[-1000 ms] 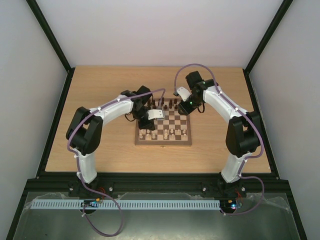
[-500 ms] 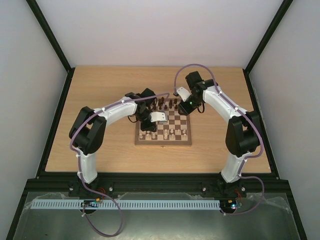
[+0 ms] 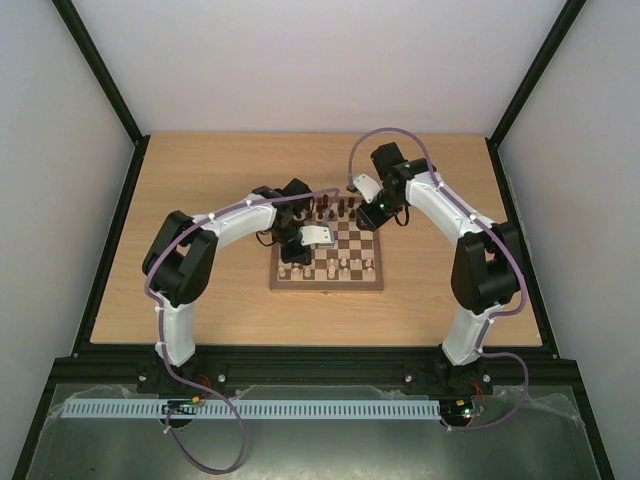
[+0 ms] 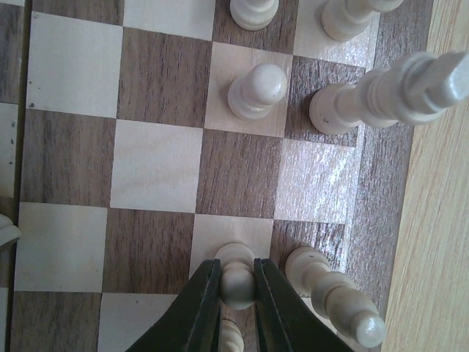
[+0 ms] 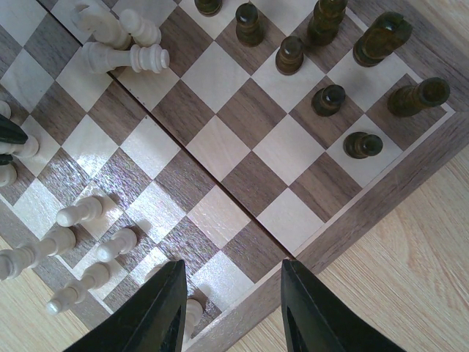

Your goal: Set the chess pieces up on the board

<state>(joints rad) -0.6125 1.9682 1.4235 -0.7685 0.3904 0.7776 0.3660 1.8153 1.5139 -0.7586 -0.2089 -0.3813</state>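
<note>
Left pincer [image 4: 236,265] is clamping a cream pawn [image 4: 236,286] at the board [image 4: 154,169] edge, ideally lowering it upright and square-centred, while right pincer [image 5: 233,277] is hovering, fingers apart.

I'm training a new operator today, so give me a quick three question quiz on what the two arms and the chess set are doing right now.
1. True or false: the right gripper is holding a dark piece.
2. The left gripper is shut on: A) a cream pawn, B) a dark pawn, C) nothing.
3. Fill in: in the top view, the pieces along the far edge of the board are ____ in colour.
Key: 1 false, its jaws stand open and hold nothing; 2 A; 3 dark brown.
</note>
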